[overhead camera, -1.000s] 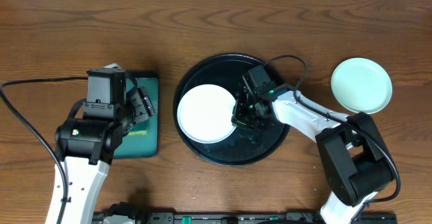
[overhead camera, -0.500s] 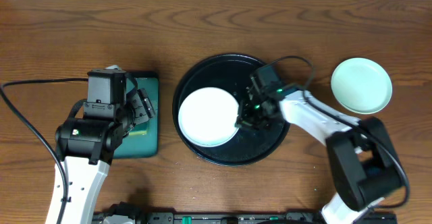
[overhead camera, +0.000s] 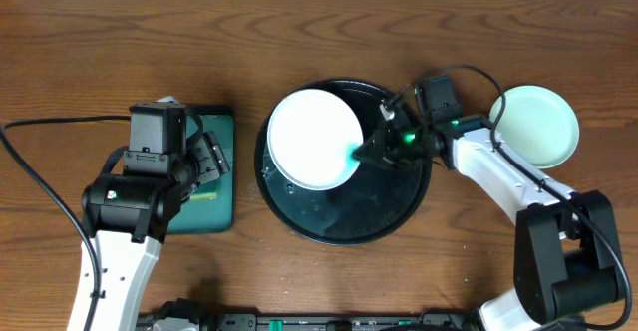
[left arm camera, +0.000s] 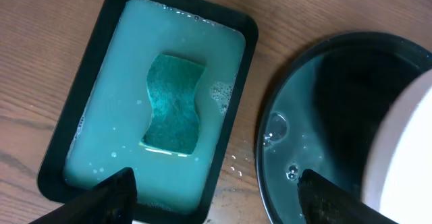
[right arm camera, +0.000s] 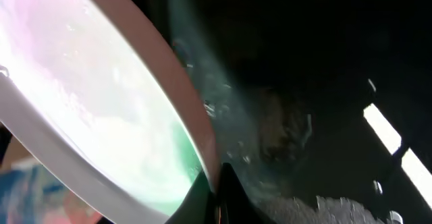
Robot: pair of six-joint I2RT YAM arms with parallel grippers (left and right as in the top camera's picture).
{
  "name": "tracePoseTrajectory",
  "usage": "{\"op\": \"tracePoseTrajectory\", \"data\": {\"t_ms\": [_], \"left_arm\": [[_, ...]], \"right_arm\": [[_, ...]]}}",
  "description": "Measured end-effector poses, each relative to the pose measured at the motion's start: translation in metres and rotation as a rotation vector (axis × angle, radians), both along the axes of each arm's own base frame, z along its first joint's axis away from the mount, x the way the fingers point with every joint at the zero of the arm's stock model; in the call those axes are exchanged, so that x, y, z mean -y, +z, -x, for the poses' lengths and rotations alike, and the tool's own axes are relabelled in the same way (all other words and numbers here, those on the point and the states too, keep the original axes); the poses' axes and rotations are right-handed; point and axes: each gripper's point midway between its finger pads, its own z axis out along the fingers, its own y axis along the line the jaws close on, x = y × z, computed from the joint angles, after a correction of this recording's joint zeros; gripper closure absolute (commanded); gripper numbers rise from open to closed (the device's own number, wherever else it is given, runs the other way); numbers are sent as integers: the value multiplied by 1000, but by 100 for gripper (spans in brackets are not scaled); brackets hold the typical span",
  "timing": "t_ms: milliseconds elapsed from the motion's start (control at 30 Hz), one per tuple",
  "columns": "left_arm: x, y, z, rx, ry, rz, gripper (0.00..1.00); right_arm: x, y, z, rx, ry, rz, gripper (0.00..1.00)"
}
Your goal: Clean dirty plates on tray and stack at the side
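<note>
Holding the white plate (overhead camera: 316, 139) by its rim only: the right hand (overhead camera: 373, 153) is pinched closed on the plate edge nearest the tray's centre. The plate is over the far-left part of the tray (overhead camera: 344, 239) and just inside the rim there. The wrist view suggests it is tipped, not flat.

The left hand (left arm camera: 214, 200) gapes wide and holds nothing, above the sponge (left arm camera: 173, 103) in the green dish (left arm camera: 182, 8) left of the tray. A mint plate (overhead camera: 534, 125) sits on the bench (overhead camera: 100, 32) right of the tray.

Risks:
- Plate and tray look wet, so a thin one-sided pinch may slip, letting the plate pivot or drop onto the tray.
- Carried right, it could clip the tray rim or knock the mint plate during stacking.
- Drips onto the bench are likely.
</note>
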Motion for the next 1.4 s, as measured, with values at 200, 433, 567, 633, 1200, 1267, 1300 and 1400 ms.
{"op": "tracePoseTrajectory", "data": {"t_ms": [200, 433, 567, 633, 1200, 1267, 1300, 1400], "left_arm": [[0, 0, 0, 0, 0, 0, 23], [0, 0, 0, 0, 0, 0, 23], [0, 0, 0, 0, 0, 0, 23], [0, 0, 0, -1, 0, 0, 23], [0, 0, 0, 0, 0, 0, 23], [0, 0, -1, 0, 0, 0, 23], [0, 0, -1, 1, 0, 0, 23], [0, 0, -1, 1, 0, 0, 23]], "right_arm": [[-6, 9, -8, 114, 56, -42, 99], [6, -7, 22, -96, 26, 25, 98], [23, -15, 52, -314, -25, 83, 98], [33, -20, 61, -389, -55, 126, 98], [130, -60, 30, -186, -227, 677, 98], [132, -50, 22, -126, -242, 681, 98], [133, -45, 18, -96, -251, 683, 98], [136, -26, 8, -10, -280, 682, 99]]}}
